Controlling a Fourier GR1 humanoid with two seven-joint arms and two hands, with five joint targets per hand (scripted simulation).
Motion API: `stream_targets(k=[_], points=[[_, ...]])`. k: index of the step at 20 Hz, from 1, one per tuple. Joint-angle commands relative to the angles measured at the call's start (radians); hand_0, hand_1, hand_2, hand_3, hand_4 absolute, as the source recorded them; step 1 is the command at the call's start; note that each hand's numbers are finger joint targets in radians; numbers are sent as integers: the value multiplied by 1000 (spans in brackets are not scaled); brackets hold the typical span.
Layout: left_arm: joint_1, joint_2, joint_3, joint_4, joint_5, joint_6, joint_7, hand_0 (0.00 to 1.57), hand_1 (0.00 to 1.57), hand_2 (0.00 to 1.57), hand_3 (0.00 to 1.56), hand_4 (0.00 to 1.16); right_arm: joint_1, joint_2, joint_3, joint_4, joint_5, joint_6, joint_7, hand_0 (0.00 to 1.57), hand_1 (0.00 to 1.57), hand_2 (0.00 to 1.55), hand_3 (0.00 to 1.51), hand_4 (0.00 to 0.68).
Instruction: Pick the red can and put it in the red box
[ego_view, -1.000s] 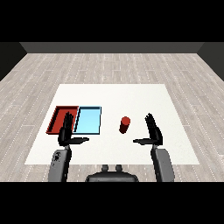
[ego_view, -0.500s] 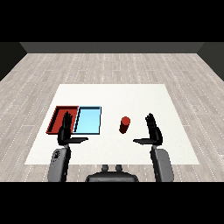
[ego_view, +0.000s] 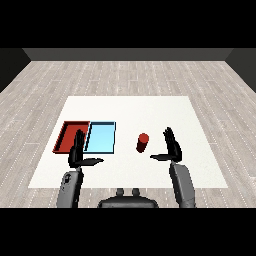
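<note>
Can (ego_view: 143, 142) red, small, upright; right robot hand (ego_view: 172, 149) near, fingers spread apart.

Both grey forearms rise from the lower corners. The black left hand (ego_view: 77, 152) and black right hand (ego_view: 172, 147) are raised, fingers straight, thumbs pointing inward.

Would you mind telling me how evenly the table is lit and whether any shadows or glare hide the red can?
Head view: the white table is lit evenly, with no glare; the red can stands fully visible, with dark shadow on its side; the right hand beside it does not cover it; the room beyond the floor is dark.
</note>
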Motion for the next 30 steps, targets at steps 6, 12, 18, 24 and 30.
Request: stream_targets(k=[6, 12, 18, 24, 30], points=[[-9, -18, -5, -39, 16, 17, 38, 0, 0, 0, 0, 0, -64, 22, -8, 109, -36, -5, -4, 0, 0, 0, 0, 0], [-25, -3, 2, -21, 33, -12, 25, 0, 0, 0, 0, 0, -172, 38, 6, 291, -59, -52, -94, 0, 0, 0, 0, 0], [7, 14, 28, -19, 65, -34, 22, 0, 0, 0, 0, 0, -218, 38, 90, 385, -129, -97, -142, 0, 0, 0, 0, 0], [-20, 4, 14, -22, 26, -3, 14, 0, 0, 0, 0, 0, -187, 38, 71, 401, -132, -43, -172, 0, 0, 0, 0, 0], [-20, 17, 33, -40, 62, -28, 50, 0, 0, 0, 0, 0, -316, 38, 115, 644, -208, -104, -296, 0, 0, 0, 0, 0]])
